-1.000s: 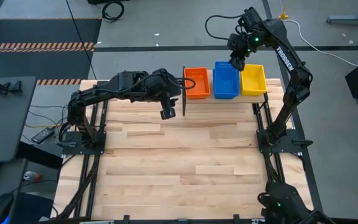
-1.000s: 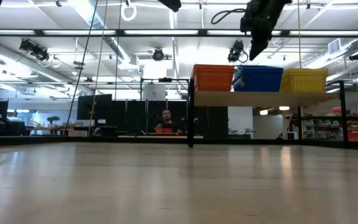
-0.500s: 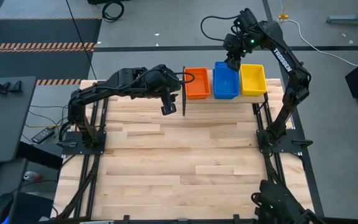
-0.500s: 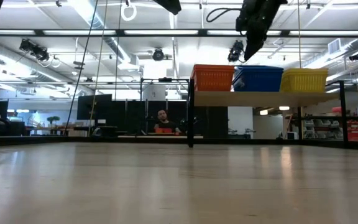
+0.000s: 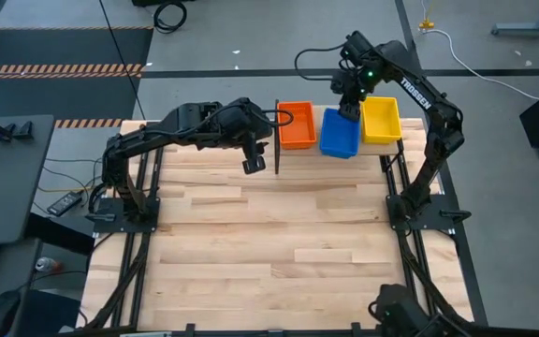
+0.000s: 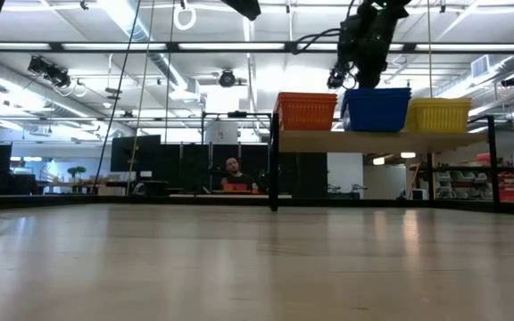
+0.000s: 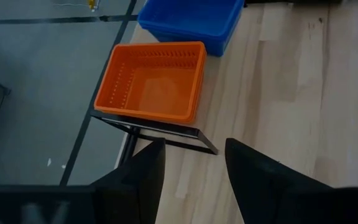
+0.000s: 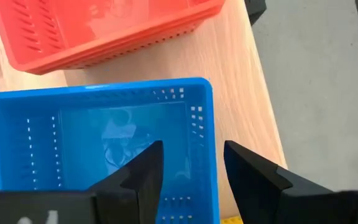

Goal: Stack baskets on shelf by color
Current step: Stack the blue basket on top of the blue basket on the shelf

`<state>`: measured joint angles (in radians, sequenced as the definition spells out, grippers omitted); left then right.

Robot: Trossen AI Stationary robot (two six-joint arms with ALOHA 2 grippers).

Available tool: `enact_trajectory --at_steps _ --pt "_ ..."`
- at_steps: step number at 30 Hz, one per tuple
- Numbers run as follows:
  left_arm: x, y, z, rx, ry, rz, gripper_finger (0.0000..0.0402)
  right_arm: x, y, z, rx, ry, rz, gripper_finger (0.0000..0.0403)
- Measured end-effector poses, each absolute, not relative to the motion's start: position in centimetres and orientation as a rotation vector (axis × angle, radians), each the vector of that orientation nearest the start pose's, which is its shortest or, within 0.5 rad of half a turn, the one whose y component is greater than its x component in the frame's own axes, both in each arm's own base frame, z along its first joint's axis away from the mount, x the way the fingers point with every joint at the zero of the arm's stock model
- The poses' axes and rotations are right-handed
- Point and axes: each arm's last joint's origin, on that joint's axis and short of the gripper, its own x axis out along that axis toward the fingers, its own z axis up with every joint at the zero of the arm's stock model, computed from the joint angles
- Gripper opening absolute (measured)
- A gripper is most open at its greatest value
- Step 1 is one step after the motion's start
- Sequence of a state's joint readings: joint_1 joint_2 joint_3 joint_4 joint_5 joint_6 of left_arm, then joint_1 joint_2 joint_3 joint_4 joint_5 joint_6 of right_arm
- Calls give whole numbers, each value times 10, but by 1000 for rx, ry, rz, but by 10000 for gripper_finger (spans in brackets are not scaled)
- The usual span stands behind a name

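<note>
Right gripper (image 5: 348, 105) stands over the far rim of the blue basket (image 5: 341, 133), its two fingers (image 8: 143, 171) set astride that wall, one inside and one outside. The jaws are parted, and whether they actually pinch the wall cannot be told for certain, though the low view shows the blue basket (image 6: 377, 108) sitting nearer than its neighbours, and from above it is skewed out of line.

Left gripper (image 5: 252, 165) hangs just beside the shelf's near left post, fingers (image 7: 143, 177) apart, nothing between them.

Basket colours in sight, three: one orange basket (image 5: 297, 124), one blue, one yellow basket (image 5: 381, 120), in a row left to right on the shelf (image 6: 382, 140). Whether each is a single basket or a nested stack cannot be resolved.

Beyond the table, one seated person (image 6: 232, 176) is visible at a desk
</note>
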<state>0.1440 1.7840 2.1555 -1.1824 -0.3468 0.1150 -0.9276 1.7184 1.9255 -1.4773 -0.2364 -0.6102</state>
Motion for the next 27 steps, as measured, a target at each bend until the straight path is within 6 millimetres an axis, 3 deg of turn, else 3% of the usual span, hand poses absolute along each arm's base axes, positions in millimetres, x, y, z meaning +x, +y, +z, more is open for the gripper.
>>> enact_trajectory --at_steps 8,12,21,27 --pt "343 60 437 189 843 417 174 199 -249 385 111 1154 -242 171" --pt "341 60 436 162 861 429 174 198 -244 400 153 1112 -274 164" --pt "337 70 435 146 883 457 174 205 -186 437 343 998 -199 160" --pt "334 84 435 130 886 495 174 232 -152 436 408 1022 -153 160"
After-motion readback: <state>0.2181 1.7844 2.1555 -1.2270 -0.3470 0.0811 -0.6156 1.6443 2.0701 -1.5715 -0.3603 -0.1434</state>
